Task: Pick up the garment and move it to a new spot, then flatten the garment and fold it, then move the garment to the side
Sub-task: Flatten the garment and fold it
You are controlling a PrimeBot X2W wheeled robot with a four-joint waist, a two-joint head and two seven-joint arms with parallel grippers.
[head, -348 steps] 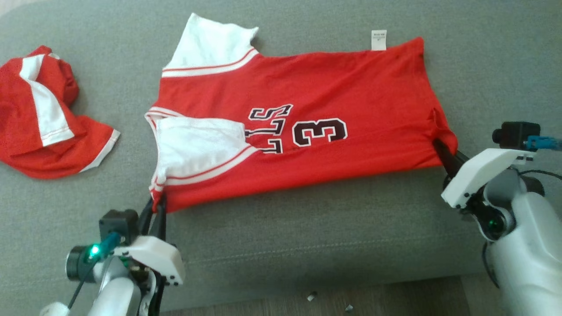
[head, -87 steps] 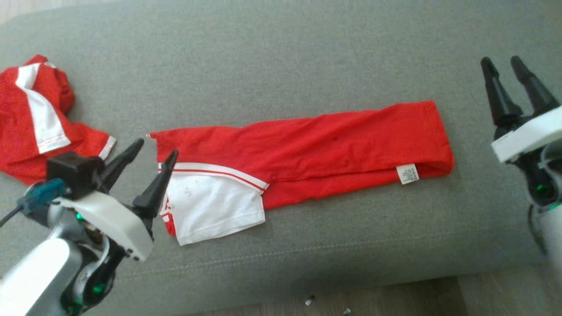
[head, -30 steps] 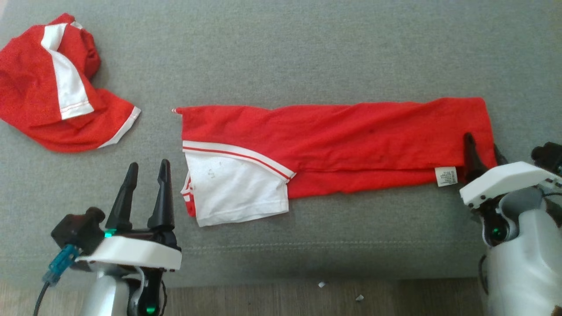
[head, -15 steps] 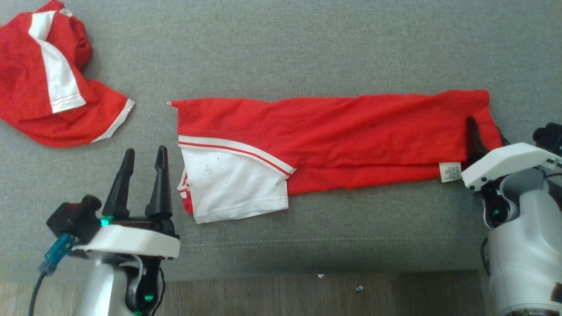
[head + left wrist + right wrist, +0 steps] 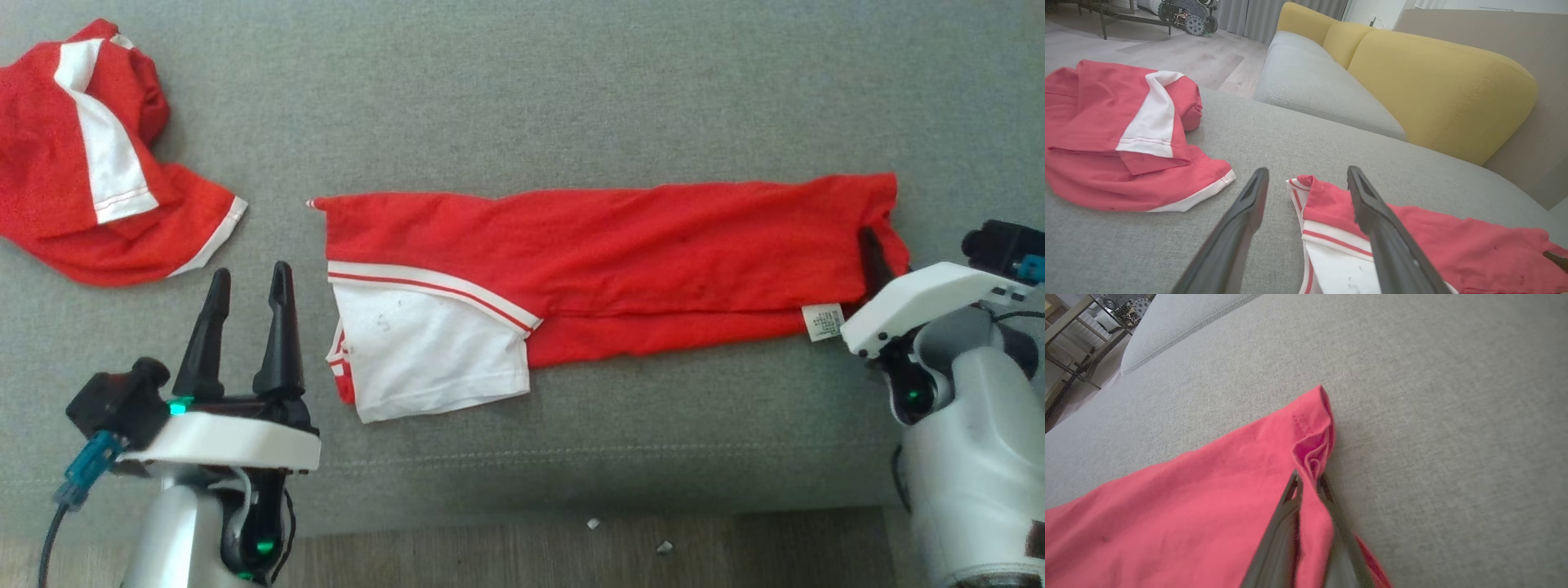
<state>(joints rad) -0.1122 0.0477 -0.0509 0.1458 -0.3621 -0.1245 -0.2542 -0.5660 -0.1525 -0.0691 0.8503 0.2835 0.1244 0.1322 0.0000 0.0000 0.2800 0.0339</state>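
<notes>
We see a long folded red jersey (image 5: 620, 245) with a white, red-striped sleeve (image 5: 433, 359) on a grey woven sofa seat (image 5: 522, 98). At the upper left, a crumpled red garment (image 5: 49, 220) carries a white band. We note mustard-yellow back cushions (image 5: 1437, 81).

garment (image 5: 620, 253) lies left-to-right across mid sofa seat (image 5: 522, 98), sleeve end at left. second garment (image 5: 90, 180) bunched far left, apart from it. left pincer (image 5: 250, 271) just left of sleeve end. right pincer (image 5: 1308, 478) at right-end corner, cloth between its fingers. floor (image 5: 490, 555) in front of seat edge.

Red garment (image 5: 620, 253), folded lengthwise, flat on grey cushion (image 5: 522, 98)
</notes>
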